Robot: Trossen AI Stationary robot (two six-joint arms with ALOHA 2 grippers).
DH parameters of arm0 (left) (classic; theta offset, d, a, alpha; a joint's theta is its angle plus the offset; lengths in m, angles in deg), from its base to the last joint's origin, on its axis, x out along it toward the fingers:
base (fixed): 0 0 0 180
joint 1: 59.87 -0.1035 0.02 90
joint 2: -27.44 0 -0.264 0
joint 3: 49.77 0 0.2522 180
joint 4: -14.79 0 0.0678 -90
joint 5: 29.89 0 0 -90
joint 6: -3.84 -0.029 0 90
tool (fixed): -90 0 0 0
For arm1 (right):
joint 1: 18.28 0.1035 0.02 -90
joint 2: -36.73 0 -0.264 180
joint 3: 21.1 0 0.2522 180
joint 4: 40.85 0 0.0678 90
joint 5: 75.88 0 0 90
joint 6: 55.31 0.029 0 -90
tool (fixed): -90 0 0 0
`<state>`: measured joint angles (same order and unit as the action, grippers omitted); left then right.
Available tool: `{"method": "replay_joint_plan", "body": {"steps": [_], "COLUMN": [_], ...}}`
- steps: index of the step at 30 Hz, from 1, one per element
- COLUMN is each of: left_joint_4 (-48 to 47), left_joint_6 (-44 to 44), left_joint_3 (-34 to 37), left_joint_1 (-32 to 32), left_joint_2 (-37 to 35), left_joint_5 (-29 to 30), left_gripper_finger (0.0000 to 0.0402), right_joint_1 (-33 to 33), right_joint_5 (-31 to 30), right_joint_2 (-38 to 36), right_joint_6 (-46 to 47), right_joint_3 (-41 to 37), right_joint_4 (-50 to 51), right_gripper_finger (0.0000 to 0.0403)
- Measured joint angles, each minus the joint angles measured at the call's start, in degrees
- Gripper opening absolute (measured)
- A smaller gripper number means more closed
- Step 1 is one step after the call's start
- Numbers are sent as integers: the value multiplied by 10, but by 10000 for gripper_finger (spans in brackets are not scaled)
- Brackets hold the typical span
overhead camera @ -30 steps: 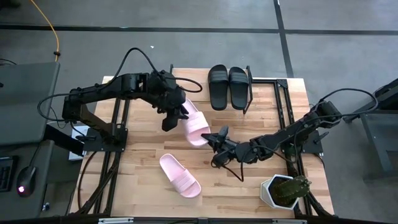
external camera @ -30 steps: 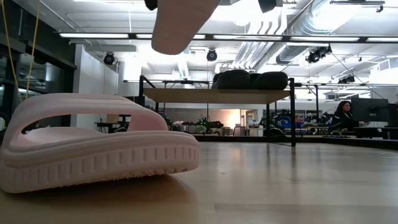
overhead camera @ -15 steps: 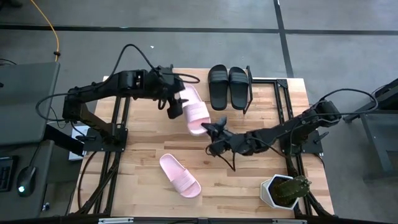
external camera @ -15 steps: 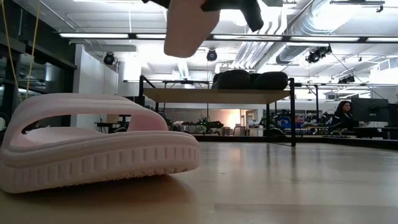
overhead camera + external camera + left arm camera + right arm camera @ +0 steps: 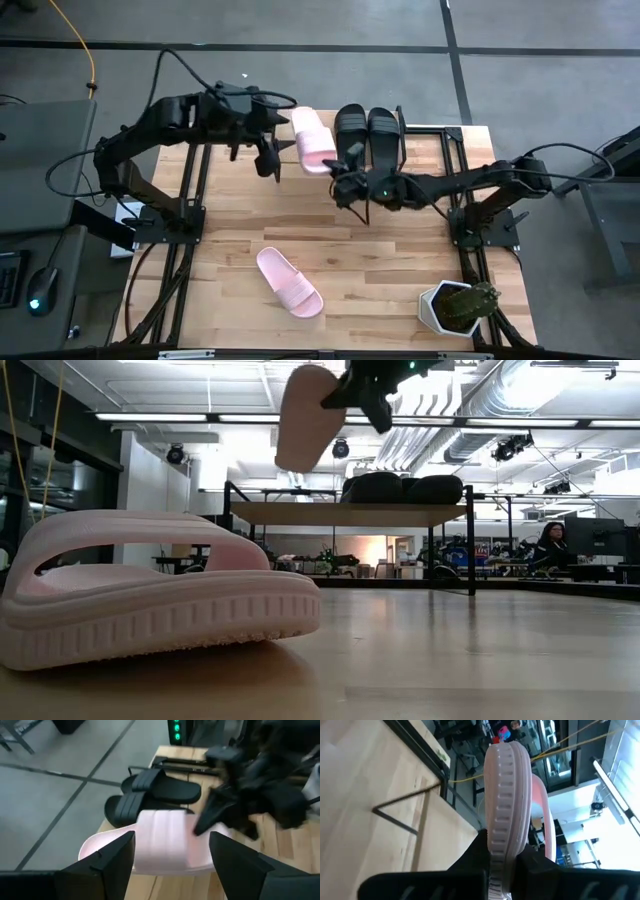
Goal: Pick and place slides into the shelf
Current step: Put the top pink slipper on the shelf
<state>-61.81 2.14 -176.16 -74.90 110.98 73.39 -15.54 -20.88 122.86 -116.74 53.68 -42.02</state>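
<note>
Wooden worktop [image 5: 400, 260] carries one pink slide [image 5: 289, 282] lying flat, well apart from both arms; the right fingers [image 5: 343, 182] are pressed on the heel edge of the other pink slide [image 5: 312, 140], held in the air just beside the black slides [image 5: 369, 138] on the shelf [image 5: 345, 513]; the left fingers [image 5: 268, 155] are spread, near this slide, not touching.
</note>
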Motion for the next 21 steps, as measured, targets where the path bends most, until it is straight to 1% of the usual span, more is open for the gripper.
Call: {"method": "replay_joint_plan", "body": {"steps": [8,16,21], "left_joint_4": [-15,-17,-14], "left_joint_6": [0,0,0], "left_joint_3": [-26,-29,-29], "left_joint_1": [0,0,0], "left_joint_2": [-1,-1,-2], "left_joint_5": [-2,-2,-2], "left_gripper_finger": [244,244,244], "right_joint_1": [-75,-132,-152], "right_joint_5": [77,95,116], "right_joint_2": [0,2,3], "right_joint_6": [34,53,71], "right_joint_3": [0,0,0], "right_joint_4": [9,24,34], "right_gripper_finger": [10,10,9]}}
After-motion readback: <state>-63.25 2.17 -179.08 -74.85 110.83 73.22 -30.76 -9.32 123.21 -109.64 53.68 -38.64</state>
